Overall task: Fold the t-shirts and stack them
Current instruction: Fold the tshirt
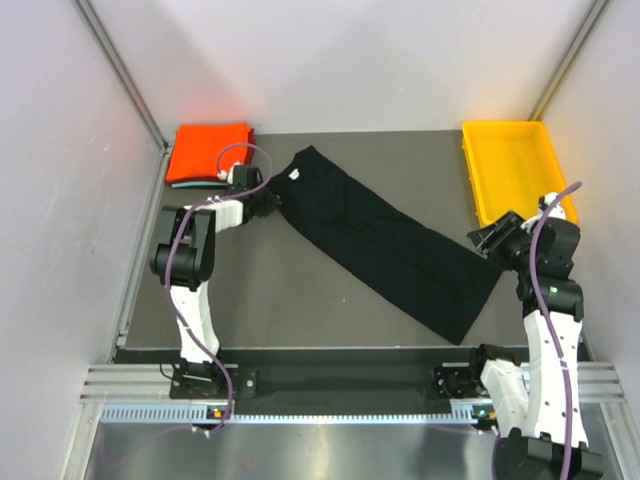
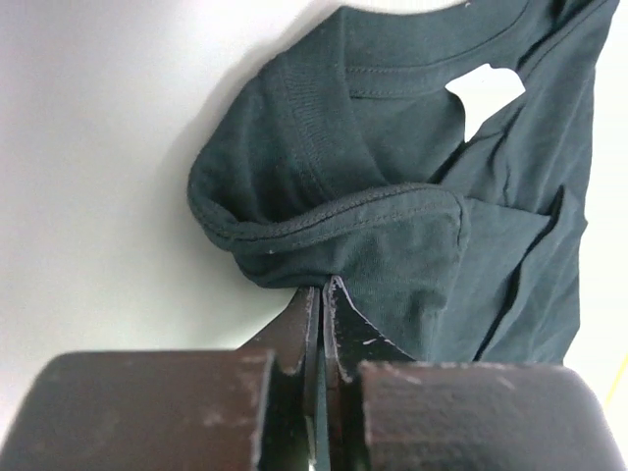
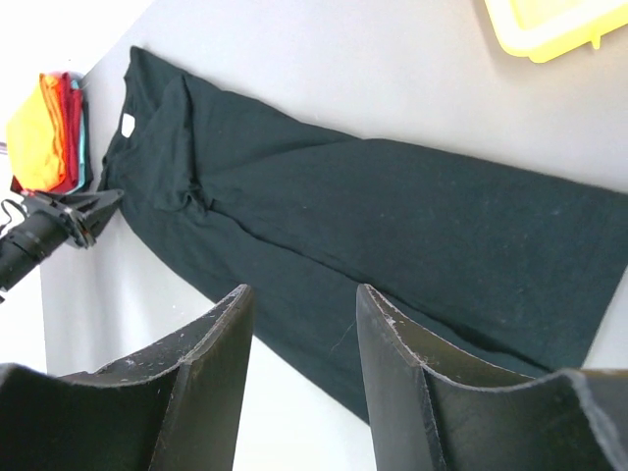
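The black t-shirt [image 1: 385,245] lies as a long narrow strip, running diagonally from its collar at the back left to its hem at the front right. Its white neck label [image 2: 486,93] shows near the collar. My left gripper [image 1: 270,203] is shut on a fold of the shirt's shoulder edge beside the collar; the left wrist view shows the tips [image 2: 324,287] pinching the cloth [image 2: 392,186]. My right gripper [image 1: 484,240] is open and empty high above the hem end; its fingers [image 3: 228,324] frame the shirt [image 3: 392,216]. Folded orange-red [image 1: 208,150] and teal [image 1: 190,184] shirts are stacked at the back left.
A yellow plastic tray [image 1: 478,185] stands at the back right, just behind my right gripper; its corner shows in the right wrist view [image 3: 549,29]. White walls close in the left, back and right sides. The grey mat [image 1: 300,300] covers the table.
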Tool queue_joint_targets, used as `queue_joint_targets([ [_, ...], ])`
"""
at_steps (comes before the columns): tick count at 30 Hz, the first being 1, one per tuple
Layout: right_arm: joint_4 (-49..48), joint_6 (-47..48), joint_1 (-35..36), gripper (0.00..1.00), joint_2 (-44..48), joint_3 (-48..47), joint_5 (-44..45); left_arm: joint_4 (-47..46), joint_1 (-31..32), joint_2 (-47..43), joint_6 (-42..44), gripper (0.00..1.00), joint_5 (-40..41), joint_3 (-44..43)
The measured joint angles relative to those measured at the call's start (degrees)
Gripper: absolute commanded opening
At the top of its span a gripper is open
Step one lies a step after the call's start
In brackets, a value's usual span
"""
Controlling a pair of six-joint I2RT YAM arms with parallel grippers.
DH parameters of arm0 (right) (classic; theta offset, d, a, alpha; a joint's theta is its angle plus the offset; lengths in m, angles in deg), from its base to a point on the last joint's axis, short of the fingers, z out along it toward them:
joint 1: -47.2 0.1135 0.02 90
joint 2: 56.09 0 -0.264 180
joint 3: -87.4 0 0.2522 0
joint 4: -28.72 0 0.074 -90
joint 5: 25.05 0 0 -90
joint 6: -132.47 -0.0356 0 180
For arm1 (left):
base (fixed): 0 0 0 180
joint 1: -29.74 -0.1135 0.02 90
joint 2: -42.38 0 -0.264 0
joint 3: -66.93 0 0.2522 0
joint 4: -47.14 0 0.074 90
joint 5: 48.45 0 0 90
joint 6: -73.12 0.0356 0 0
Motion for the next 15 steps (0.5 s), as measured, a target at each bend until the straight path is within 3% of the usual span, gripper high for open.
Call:
queue_joint_targets([
  [8,-1.4,0.0,0.0,0.47,-3.0,0.0,1.7,-4.5,0.0,11.7,-0.6,0.00,-4.5,-14.1],
  [13,-1.7,0.3,0.0,0.47,-6.2,0.0,2.5,-3.7,-0.1,16.6,-0.2,0.34,-7.3,-21.7],
  [15,-1.9,0.5,0.0,0.47,-7.0,-0.3,3.0,-2.9,0.0,15.6,0.2,0.39,-7.4,-21.4],
])
